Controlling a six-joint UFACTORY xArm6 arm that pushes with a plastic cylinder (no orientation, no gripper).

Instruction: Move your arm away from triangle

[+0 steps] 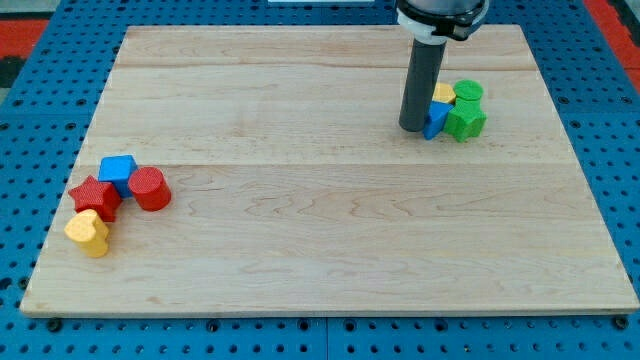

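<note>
Camera view shows my tip (413,128) at the table's (300,250) upper right, touching or just beside the blue triangle (435,118) — no pincer here, just a rod. Yellow block (443,92), green cylinder (467,92) and green star (465,120), probably, crowd behind. Retreat not yet begun — next, slide left, away from it

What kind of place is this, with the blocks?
Probably a robot lab's test bench: a wooden board lies on a blue pegboard full of holes, and my tip touches the blue triangle in a cluster of small blocks.
</note>
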